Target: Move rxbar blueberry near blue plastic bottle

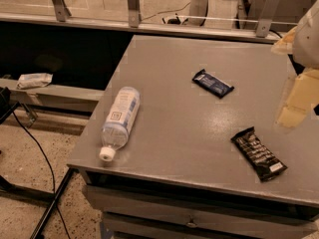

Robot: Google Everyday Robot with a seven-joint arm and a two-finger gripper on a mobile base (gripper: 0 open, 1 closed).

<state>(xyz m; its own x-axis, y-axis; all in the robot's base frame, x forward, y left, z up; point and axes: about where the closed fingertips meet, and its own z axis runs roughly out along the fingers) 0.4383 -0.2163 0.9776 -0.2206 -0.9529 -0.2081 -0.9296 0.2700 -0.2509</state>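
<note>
The rxbar blueberry [213, 83], a small flat dark blue bar with white lettering, lies on the grey table [189, 128] right of centre, towards the back. The blue plastic bottle [119, 121] lies on its side near the table's left edge, its white cap pointing at the front edge. The two are well apart. My gripper [295, 101], pale yellow, hangs above the table's right edge, to the right of the rxbar and higher than it. It touches nothing, and part of it is cut off by the frame.
A larger black-brown wrapped bar [258, 153] lies at the front right of the table. A metal rail with posts [132, 6] runs behind the table. A low ledge with a crumpled pale packet [34, 79] and black cables [40, 153] are on the floor side at left.
</note>
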